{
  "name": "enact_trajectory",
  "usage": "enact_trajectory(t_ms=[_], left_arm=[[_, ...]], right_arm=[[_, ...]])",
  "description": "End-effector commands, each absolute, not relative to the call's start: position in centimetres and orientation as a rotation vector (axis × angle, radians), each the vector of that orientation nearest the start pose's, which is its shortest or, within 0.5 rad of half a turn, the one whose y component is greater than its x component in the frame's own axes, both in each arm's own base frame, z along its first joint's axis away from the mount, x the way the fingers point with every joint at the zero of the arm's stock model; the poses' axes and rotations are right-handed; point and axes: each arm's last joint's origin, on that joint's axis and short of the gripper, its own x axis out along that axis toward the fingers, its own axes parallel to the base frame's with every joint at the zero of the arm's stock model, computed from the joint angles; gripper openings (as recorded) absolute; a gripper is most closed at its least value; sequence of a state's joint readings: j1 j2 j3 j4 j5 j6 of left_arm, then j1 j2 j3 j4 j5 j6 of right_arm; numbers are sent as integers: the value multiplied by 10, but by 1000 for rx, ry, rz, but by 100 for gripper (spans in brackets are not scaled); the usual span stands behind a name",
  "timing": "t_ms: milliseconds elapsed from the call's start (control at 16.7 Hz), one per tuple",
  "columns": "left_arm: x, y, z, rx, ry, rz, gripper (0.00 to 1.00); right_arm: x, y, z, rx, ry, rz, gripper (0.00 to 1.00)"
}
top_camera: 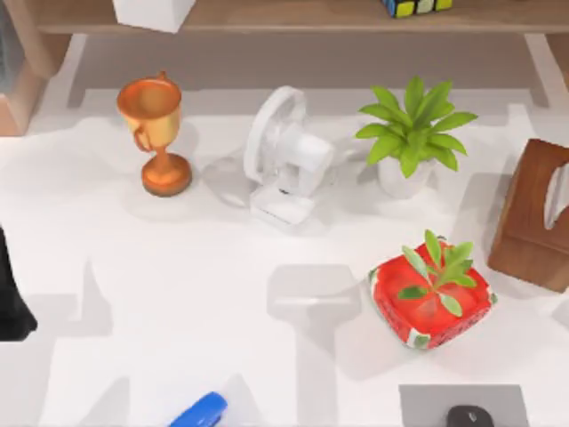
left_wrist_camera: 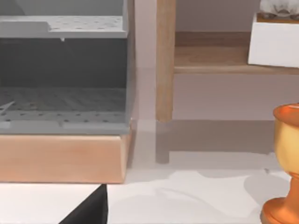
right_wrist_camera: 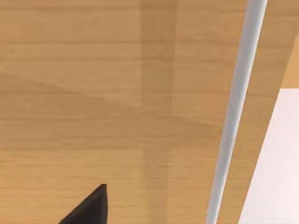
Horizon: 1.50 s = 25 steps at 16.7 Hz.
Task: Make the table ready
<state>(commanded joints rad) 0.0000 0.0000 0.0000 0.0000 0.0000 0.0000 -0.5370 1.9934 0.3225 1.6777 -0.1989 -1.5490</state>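
The white table [top_camera: 178, 294] spreads across the top view. On it stand a gold trophy [top_camera: 156, 133] at the back left, a white desk fan [top_camera: 284, 160] in the middle, and a leafy plant in a white pot [top_camera: 411, 133] to the fan's right. A red watermelon-patterned pot with a small plant [top_camera: 431, 298] sits nearer the front right. My left gripper [top_camera: 9, 298] is parked at the table's left edge, apart from every object. Its wrist view takes in the trophy [left_wrist_camera: 285, 172]. The dark tip of my right gripper [right_wrist_camera: 88, 207] hangs over a wooden surface [right_wrist_camera: 117, 93].
A brown tissue box [top_camera: 538, 213] stands at the right edge. At the front lie a blue object [top_camera: 200, 412] and a grey pad with a dark mouse [top_camera: 467, 414]. A wooden shelf board [top_camera: 311, 16] at the back carries a white box [top_camera: 153, 12] and a colour cube [top_camera: 416, 5]. A grey rack on a wooden base [left_wrist_camera: 63, 70] stands at the back left.
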Motion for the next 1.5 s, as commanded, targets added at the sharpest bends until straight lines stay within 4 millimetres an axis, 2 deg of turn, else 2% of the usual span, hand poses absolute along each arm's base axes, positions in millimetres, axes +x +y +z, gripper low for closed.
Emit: enact_trajectory(t_ms=[360,660,900,1500], left_arm=[[106,-1,160,0,0,0,100],[106,-1,160,0,0,0,100],[106,-1,160,0,0,0,100],[106,-1,160,0,0,0,100]], right_arm=[[234,-130,90,-1556,244,-248,100],[255,-136,89,-1557,243,-243,100],[257,-136,89,-1557,243,-243,100],[257,-136,89,-1557,243,-243,25]])
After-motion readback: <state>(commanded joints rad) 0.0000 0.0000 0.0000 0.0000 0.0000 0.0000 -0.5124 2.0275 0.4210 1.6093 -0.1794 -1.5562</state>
